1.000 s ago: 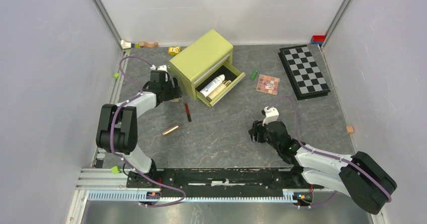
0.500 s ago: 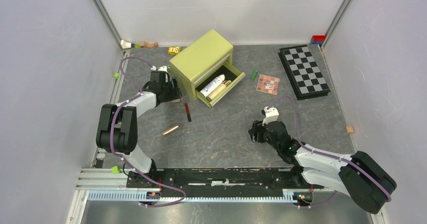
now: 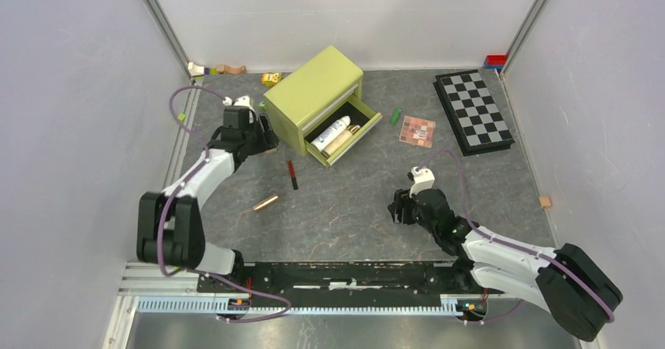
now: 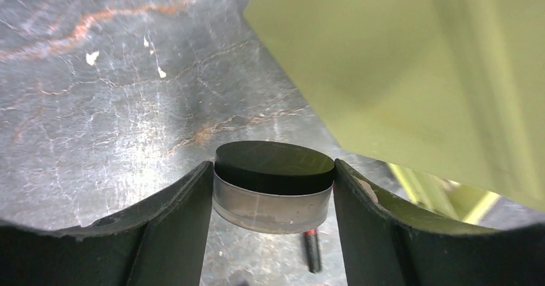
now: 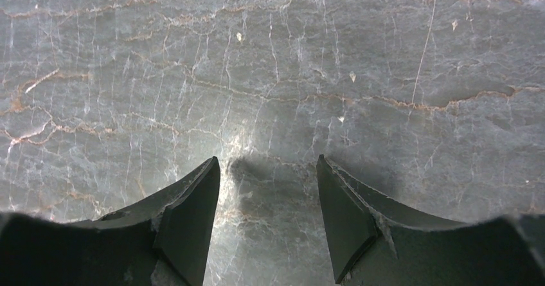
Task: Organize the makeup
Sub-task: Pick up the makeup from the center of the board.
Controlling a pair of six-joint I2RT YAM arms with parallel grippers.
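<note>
My left gripper (image 3: 262, 134) is beside the left face of the yellow-green drawer box (image 3: 314, 98), shut on a round compact (image 4: 273, 199) with a dark lid; both fingers press its sides and it hangs above the table. The red-black pencil (image 3: 292, 174) lies below it, also the pencil (image 4: 312, 250) under the compact. The rose-gold tube (image 3: 266, 202) lies nearer. The open drawer (image 3: 368, 125) holds a white bottle (image 3: 331, 132) and a tan tube (image 3: 339, 142). A green stick (image 3: 396, 116) and the eyeshadow palette (image 3: 416, 131) lie to its right. My right gripper (image 3: 398, 206) is open over bare table (image 5: 268, 170).
The chequered board (image 3: 474, 111) lies at the back right. Small toy blocks (image 3: 271, 78) sit along the back wall, one red-blue (image 3: 495, 61) in the far right corner, one tan (image 3: 544, 201) at the right edge. Walls close in on three sides.
The left jaws have narrowed onto the round compact, and the left arm has pulled up and back from the table with it. The right arm has not moved.
</note>
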